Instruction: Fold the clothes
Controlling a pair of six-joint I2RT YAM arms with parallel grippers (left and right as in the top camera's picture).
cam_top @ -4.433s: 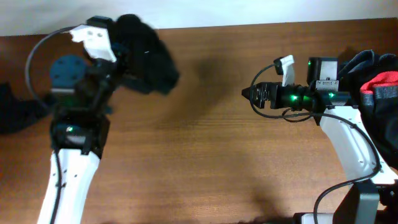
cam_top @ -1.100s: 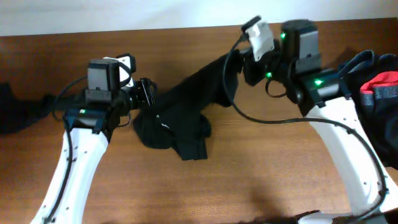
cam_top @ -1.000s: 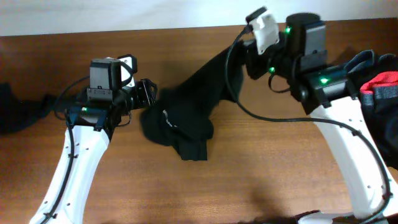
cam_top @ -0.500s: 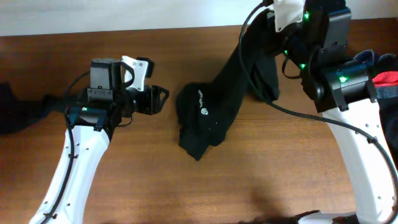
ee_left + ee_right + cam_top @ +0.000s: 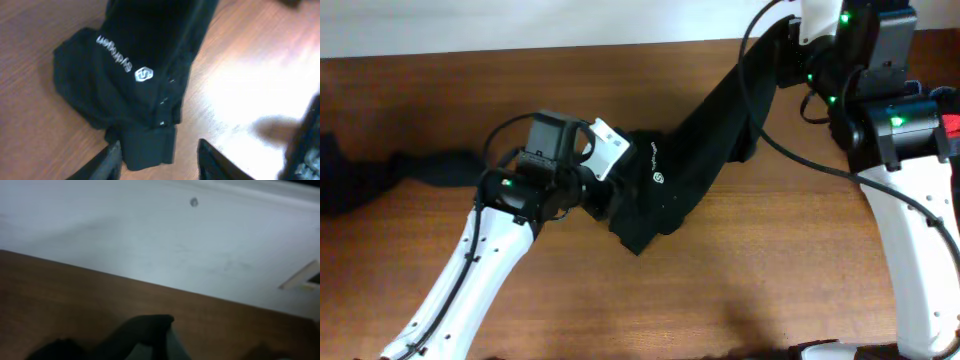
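Upper right, the right claw (image 5: 796,48) was clenched on the black top (image 5: 705,140), which draped down to frame centre; the left claw (image 5: 159,159) stood part open over its hem. Brown wooden tabletop (image 5: 740,290); white wall (image 5: 520,20) behind

Overhead looks down; left wrist shares its black top (image 5: 682,160) (image 5: 140,45) closely; right faces wall (image 5: 150,235).

Two white-shelled robot limbs, the left arm (image 5: 467,280) and the right arm (image 5: 910,255), each carry boxy black joint housings (image 5: 548,137) dotted with green lights (image 5: 897,121). Thin black cables (image 5: 810,168) loop loosely alongside. A white angular bracket (image 5: 607,150) caps the left wrist, and the left gripper (image 5: 159,159) has dark grey fingers (image 5: 111,161).
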